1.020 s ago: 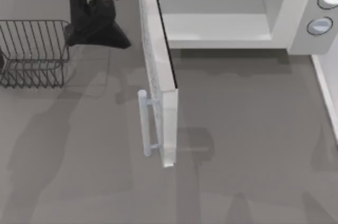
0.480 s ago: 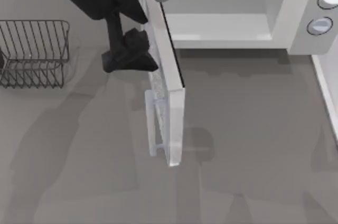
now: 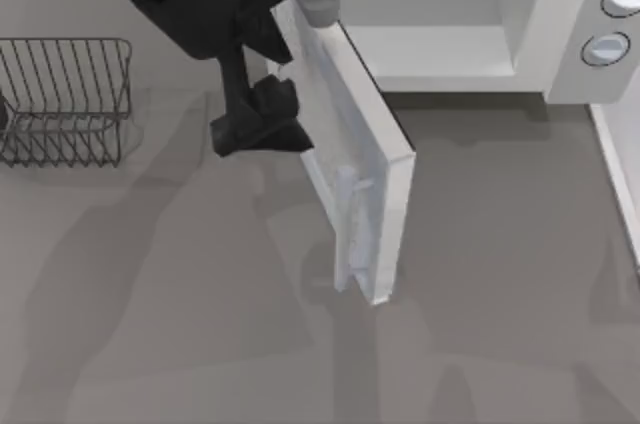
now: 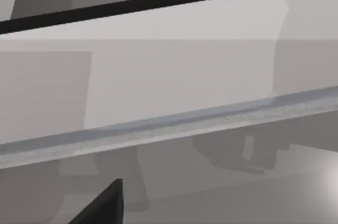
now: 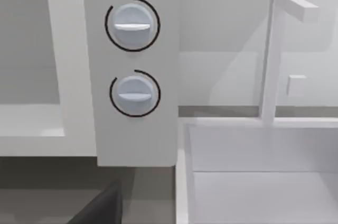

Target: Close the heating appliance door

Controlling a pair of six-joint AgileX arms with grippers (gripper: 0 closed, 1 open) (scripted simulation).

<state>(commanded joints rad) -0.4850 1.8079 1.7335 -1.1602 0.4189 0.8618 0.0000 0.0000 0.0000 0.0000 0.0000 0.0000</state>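
Observation:
The white microwave [image 3: 565, 4] stands at the back of the table with its pale cavity [image 3: 430, 44] showing. Its door [image 3: 345, 129] hangs partly open, angled out toward the front, with the slim bar handle [image 3: 352, 229] near its free end. My left gripper [image 3: 262, 132] rests against the door's outer face, on the left side close to the hinge. Up close, the left wrist view has the door panel [image 4: 169, 71] with a dark part of the left gripper [image 4: 100, 205] below it. The right wrist view faces the two round knobs [image 5: 132, 26], with a dark part of my right gripper [image 5: 100, 208] low in the picture.
A dark wire rack [image 3: 60, 94] sits at the table's left, left of my left arm. A white basin [image 5: 264, 171] with an upright post [image 5: 269, 60] stands right of the microwave. Grey tabletop [image 3: 200, 344] lies in front of the door.
The door has swung toward the cavity, its free end moving right. My left gripper has followed it, going right and slightly forward along the outer face.

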